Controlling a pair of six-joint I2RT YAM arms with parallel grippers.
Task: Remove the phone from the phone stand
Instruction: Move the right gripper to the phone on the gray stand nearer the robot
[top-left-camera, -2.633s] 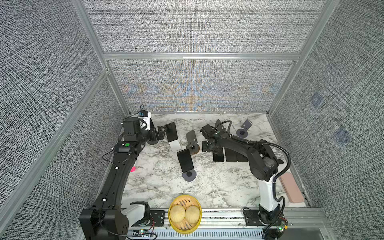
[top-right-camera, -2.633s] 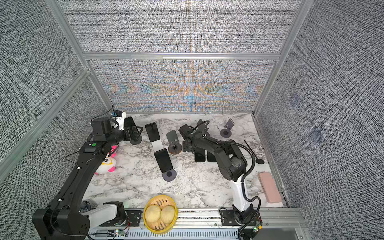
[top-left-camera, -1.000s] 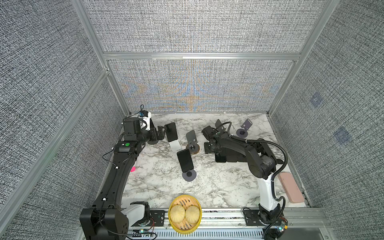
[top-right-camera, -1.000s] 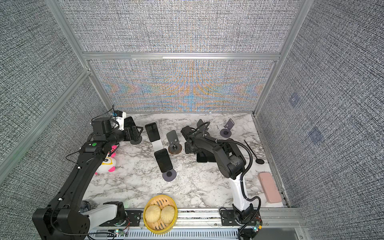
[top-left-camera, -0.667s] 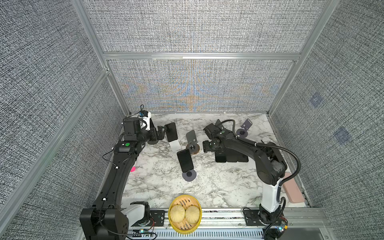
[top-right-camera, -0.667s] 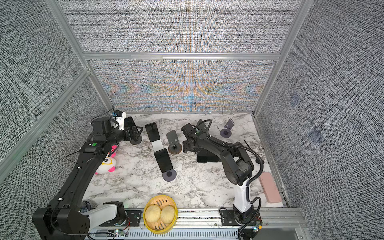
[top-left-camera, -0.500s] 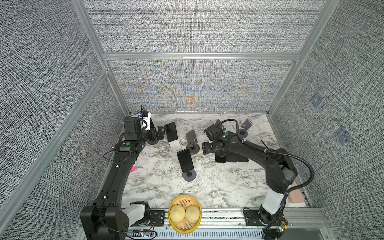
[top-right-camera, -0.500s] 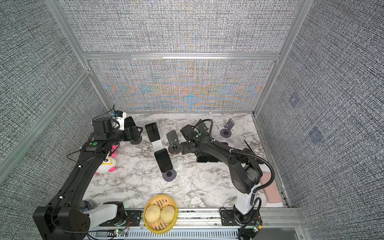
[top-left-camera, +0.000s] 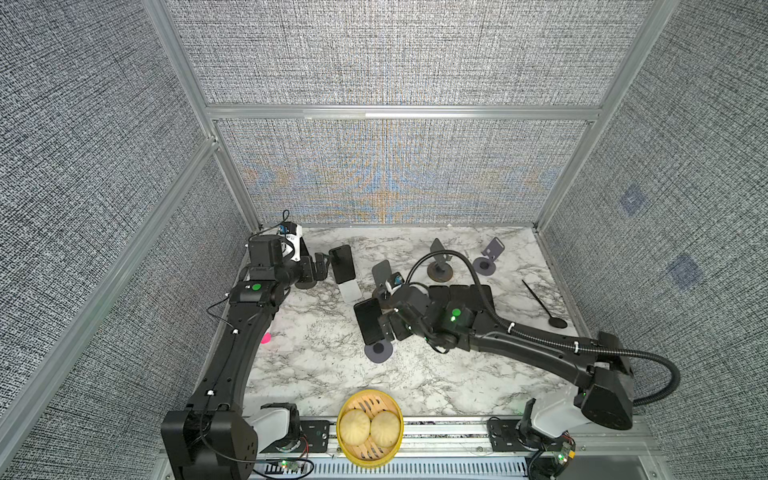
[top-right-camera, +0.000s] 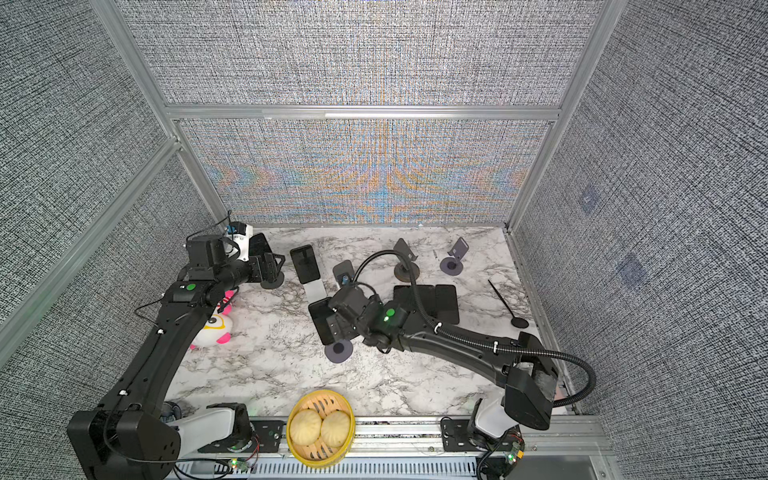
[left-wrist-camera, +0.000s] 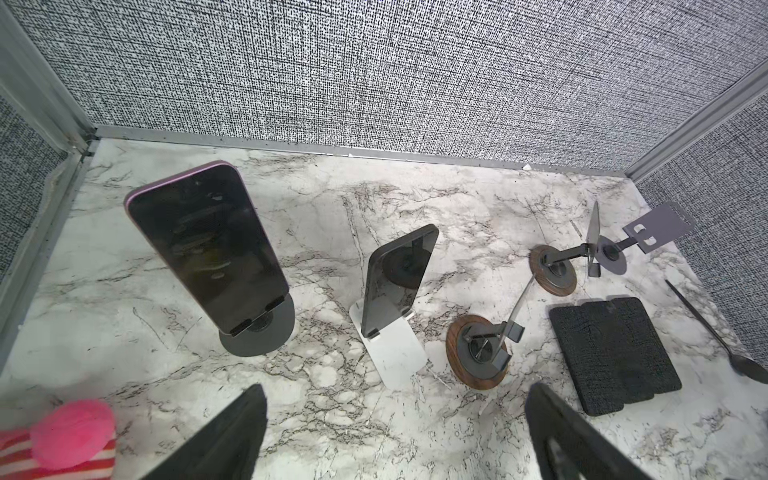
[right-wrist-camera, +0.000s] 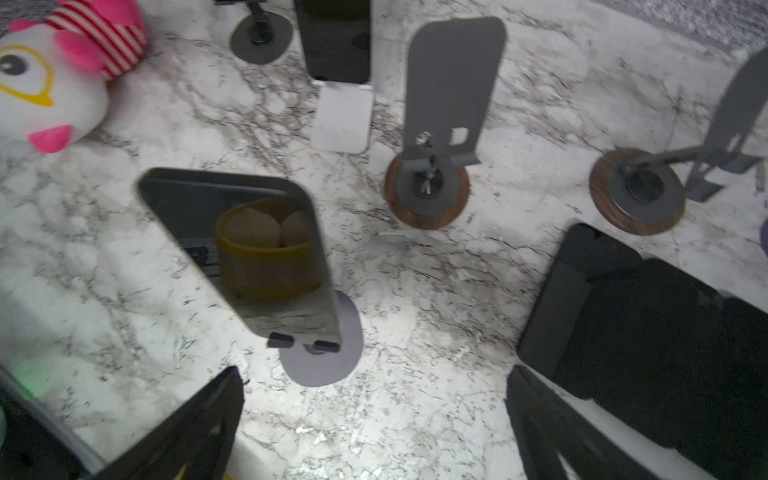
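Although three phones remain propped on stands, only one stands beside a ready gripper.

Marble tabletop (top-left-camera: 436, 374): carries all items but the basket of buns.

Right arm: reaches from the near right corner to the middle of the tabletop. Left arm: reaches from the near left corner into the far left corner.

Flat phones (top-left-camera: 461, 296): three, side by side between the middle and the right edge, judged already taken down.

Middle phone (top-left-camera: 369, 320): the likely target, near the middle of the tabletop. Its short lower edge sits in the two lips of the round grey stand (top-left-camera: 378, 352). Its long axis rises and leans back toward the far edge, and its screen faces the near edge.

Purple phone (left-wrist-camera: 208, 245) and black phone (left-wrist-camera: 399, 278): propped near the far left corner, the latter on a white stand (left-wrist-camera: 395, 353).

Right gripper (top-left-camera: 392, 327): released, fingers spread wide and empty, just beside the middle phone on the side toward the right edge. In the right wrist view the phone stands ahead of the gripper and off to one finger's side, not between the fingers. Contact cannot be told.

Left gripper (top-right-camera: 271, 266): likewise spread and empty, well apart from the middle phone.

Judgement: the right arm is nearer. It must shift toward the left edge until the fingers straddle the phone's long sides, then draw the phone up along its long axis, clear of the lips.
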